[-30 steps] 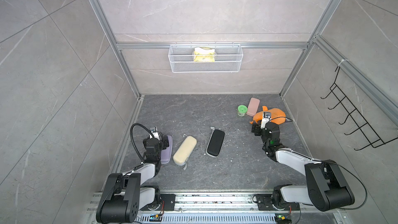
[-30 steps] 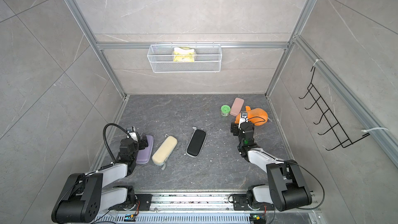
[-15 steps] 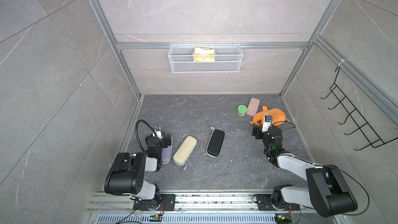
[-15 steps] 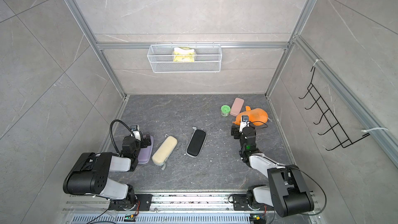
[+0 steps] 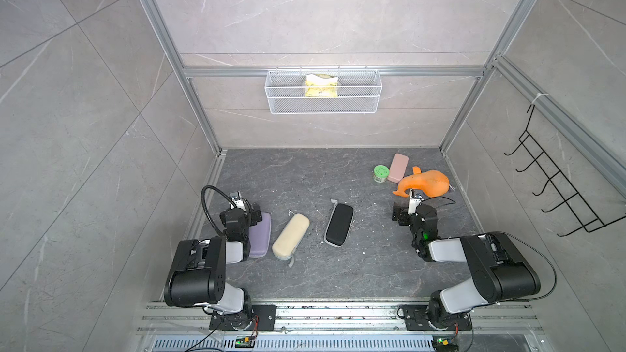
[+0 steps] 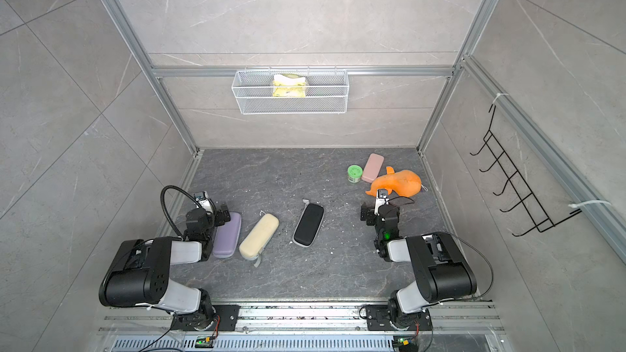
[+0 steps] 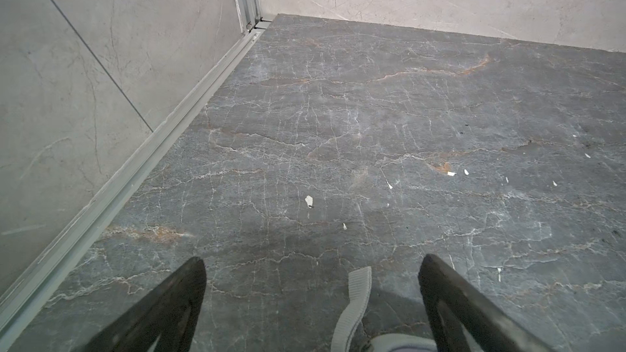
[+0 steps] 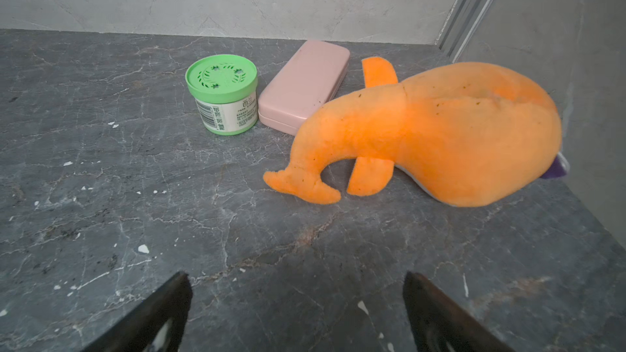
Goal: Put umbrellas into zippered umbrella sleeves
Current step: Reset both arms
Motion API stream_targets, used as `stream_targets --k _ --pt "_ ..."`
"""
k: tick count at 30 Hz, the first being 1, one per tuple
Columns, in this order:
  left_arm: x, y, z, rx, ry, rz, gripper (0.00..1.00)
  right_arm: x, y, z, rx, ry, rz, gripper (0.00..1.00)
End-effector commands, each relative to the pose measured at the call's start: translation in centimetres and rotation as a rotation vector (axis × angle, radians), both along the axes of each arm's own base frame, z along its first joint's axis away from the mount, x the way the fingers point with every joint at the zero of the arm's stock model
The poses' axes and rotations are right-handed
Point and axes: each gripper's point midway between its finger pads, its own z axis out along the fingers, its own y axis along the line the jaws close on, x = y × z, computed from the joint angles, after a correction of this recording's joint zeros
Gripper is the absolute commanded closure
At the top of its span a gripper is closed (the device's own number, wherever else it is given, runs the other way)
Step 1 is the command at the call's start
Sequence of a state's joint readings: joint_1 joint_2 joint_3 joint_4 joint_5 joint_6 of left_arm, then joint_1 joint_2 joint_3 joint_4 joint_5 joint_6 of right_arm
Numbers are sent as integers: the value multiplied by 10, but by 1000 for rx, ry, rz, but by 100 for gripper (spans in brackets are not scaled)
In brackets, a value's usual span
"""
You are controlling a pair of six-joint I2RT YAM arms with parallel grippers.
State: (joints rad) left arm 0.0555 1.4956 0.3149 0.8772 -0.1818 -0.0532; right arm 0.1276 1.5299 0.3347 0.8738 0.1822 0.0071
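Observation:
Three zippered umbrella sleeves lie shut on the dark floor in both top views: lilac, cream and black. The umbrellas are out of view. My left gripper hovers open over the far end of the lilac sleeve. That sleeve's grey strap lies loose on the floor between the fingers. My right gripper is open over bare floor, short of the orange plush toy.
An orange plush toy, a green-lidded jar and a flat pink case sit at the back right. A wire basket hangs on the back wall. A black hook rack is on the right wall.
Both arms have drawn their elbows inward, while the grippers stay about where they were. The three sleeves have not moved.

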Motion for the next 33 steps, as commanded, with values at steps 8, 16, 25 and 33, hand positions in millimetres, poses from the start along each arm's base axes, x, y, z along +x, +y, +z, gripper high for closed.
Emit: stream_targets --k 8,16,25,33 --pt "6 2 10 -3 -34 15 0 6 -1 15 11 -51 -7 0" --pt "6 2 10 -2 -34 17 0 6 -1 15 11 -51 -7 0" --pt "6 2 10 -2 -34 16 0 6 0 15 14 -52 -7 0" --pt "6 2 10 -2 -34 17 0 6 1 15 5 -51 1 0"
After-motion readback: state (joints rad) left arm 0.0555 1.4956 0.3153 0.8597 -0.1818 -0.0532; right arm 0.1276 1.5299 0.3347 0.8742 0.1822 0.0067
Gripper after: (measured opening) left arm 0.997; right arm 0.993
